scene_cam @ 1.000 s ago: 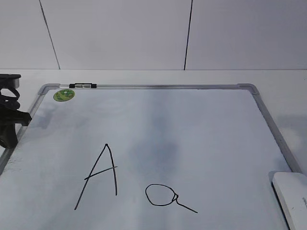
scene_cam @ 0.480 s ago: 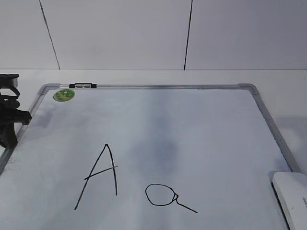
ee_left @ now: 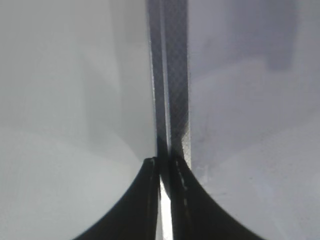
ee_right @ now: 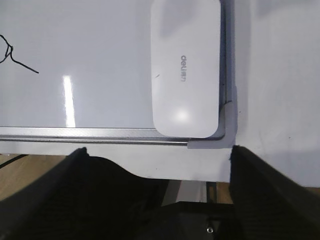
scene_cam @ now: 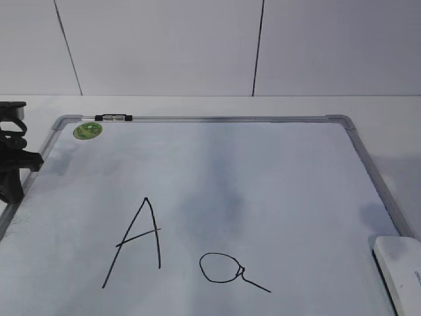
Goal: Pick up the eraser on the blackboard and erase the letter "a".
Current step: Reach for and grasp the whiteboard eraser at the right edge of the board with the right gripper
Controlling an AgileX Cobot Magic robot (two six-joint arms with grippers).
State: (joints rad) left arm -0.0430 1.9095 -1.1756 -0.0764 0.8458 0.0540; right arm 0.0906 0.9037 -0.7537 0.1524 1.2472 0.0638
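Note:
The eraser [scene_cam: 400, 270], a white oblong block, lies flat on the blackboard [scene_cam: 276, 164] at its near right corner. In the right wrist view the eraser [ee_right: 186, 70] lies just ahead of my right gripper [ee_right: 159, 150], whose jaws stand wide apart and empty over the table edge. The letter "a" [scene_cam: 223, 268] is at the board's near middle; only its tail [ee_right: 15, 59] shows in the right wrist view. My left gripper [scene_cam: 13, 178] is shut and empty at the board's left frame [ee_left: 175, 75].
A tall capital "A" [scene_cam: 135, 240] is drawn left of the small letter. A green sticker [scene_cam: 87, 130] and a small clip [scene_cam: 113, 118] sit at the board's far left corner. The board's near right corner [ee_right: 227, 125] lies close to the table's front edge.
A faint shadow has appeared on the board just beyond the eraser. The left gripper has stayed put at the left frame.

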